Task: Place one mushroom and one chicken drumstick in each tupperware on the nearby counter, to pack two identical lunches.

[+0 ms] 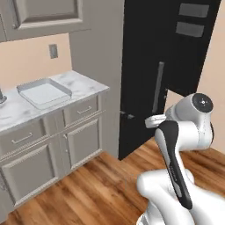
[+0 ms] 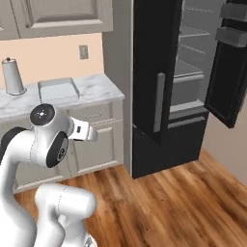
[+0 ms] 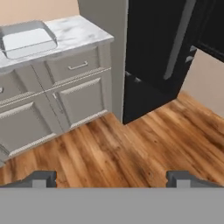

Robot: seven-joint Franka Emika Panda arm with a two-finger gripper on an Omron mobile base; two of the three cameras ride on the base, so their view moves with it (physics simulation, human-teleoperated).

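Up on the counter (image 3: 83, 33), your tupperware (image 3: 27, 39) sits far upper-left of the wide-open, empty gripper (image 3: 112, 178), long side across.

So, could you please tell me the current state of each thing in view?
tupperware: empty, flat on the counter.
fridge: right door swung open, shelves bare; left door partly open.
drawers: closed.
gripper: open, holding nothing.

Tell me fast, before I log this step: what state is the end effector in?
End effector: open, fingertips wide apart, holding nothing, above the wood floor.
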